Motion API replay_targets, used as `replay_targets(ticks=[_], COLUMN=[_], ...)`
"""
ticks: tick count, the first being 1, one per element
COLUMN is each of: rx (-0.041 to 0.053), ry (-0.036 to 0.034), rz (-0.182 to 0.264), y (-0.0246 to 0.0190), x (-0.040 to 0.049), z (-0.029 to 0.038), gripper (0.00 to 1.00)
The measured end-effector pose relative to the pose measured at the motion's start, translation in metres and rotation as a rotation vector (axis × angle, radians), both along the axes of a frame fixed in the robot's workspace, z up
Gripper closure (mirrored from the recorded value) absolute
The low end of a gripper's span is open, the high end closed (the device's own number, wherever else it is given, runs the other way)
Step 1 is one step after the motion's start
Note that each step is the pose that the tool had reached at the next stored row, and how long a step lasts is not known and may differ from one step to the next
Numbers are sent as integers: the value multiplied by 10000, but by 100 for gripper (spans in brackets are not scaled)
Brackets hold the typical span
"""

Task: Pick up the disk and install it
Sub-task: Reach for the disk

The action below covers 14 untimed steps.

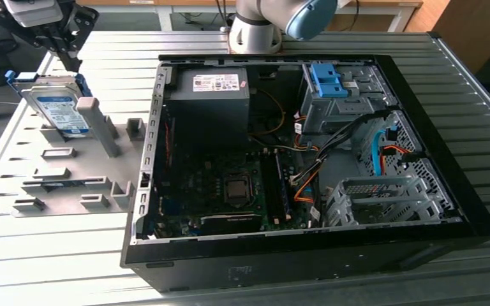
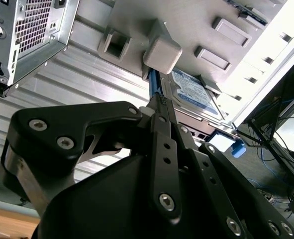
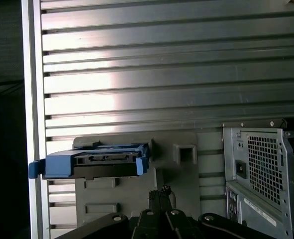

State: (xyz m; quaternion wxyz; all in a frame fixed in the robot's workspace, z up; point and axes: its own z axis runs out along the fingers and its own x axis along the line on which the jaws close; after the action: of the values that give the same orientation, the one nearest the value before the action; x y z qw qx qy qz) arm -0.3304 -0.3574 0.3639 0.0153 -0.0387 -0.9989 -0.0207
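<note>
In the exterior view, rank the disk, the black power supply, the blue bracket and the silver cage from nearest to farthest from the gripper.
1. Disk, right under the gripper.
2. Power supply, at the case's left in that view.
3. Blue bracket, upper right inside the case.
4. Silver cage, lower right inside the case.

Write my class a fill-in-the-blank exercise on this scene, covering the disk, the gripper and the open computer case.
1. The disk leans in a grey holder, and the plastic rails along its edges are coloured ___.
2. The disk stands outside the computer case, toward the exterior view's ___.
3. The gripper is just above the disk, its fingers shut, and it holds ___.

Missing words: blue; left; nothing.
</note>
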Motion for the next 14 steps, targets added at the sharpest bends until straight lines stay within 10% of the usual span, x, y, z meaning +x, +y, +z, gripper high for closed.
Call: replay_targets(ticks=[14], rx=[0], ry=[0], rz=[-1], y=[0], x=[-37], z=[-1], gripper=[89])
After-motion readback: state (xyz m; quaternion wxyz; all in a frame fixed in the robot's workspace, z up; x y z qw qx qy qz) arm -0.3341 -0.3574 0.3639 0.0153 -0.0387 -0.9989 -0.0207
